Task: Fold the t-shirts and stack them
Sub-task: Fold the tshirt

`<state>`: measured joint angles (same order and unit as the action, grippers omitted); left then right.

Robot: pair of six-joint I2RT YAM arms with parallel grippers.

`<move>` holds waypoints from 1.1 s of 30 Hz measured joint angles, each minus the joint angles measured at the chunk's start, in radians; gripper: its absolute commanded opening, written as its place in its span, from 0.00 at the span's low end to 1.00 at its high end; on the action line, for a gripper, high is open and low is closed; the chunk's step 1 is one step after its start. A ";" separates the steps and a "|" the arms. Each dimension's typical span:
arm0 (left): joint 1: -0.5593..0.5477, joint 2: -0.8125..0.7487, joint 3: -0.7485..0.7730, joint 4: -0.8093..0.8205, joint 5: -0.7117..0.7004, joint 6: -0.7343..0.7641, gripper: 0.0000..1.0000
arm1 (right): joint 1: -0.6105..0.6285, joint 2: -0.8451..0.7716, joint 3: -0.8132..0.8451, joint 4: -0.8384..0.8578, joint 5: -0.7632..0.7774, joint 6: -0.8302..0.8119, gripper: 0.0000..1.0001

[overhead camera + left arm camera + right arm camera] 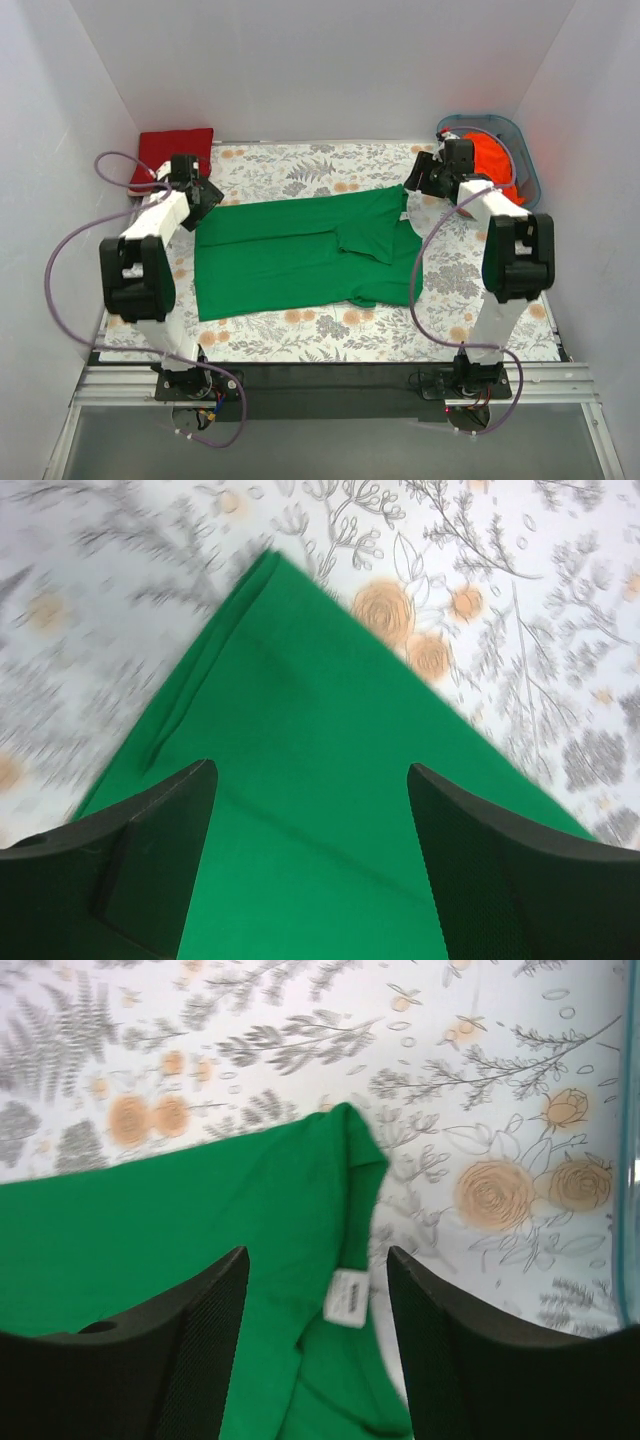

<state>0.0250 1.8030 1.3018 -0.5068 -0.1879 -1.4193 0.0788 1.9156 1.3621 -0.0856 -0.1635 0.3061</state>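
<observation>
The bright green t-shirt [300, 255] lies partly folded across the middle of the floral cloth. My left gripper [205, 192] is open and empty over the shirt's far left corner [290, 780]. My right gripper [418, 178] is open and empty over the shirt's far right corner, where the collar and its white label [347, 1298] show. The dark red t-shirt [172, 155] lies folded at the far left. The bright orange t-shirt [492, 160] lies bunched in the blue-grey tub [524, 150] at the far right.
The floral tablecloth [300, 330] covers the table. White walls close in the left, right and far sides. The tub's rim shows at the right edge of the right wrist view [630, 1160]. A purple cable loops beside each arm.
</observation>
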 measured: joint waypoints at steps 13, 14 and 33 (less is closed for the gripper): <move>-0.038 -0.623 -0.497 -0.262 -0.119 -0.147 0.69 | 0.250 -0.502 -0.389 -0.163 0.116 -0.011 0.66; -0.042 -0.621 -0.522 -0.286 -0.119 -0.168 0.69 | 0.254 -0.513 -0.417 -0.179 0.116 -0.011 0.66; -0.074 -0.585 -0.666 -0.459 -0.126 -0.542 0.49 | 0.256 -0.563 -0.574 -0.210 0.065 -0.026 0.65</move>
<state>-0.0490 1.2179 0.6357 -0.9661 -0.3141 -1.9614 0.3344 1.3525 0.7879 -0.2955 -0.0982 0.2806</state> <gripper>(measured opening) 0.500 0.655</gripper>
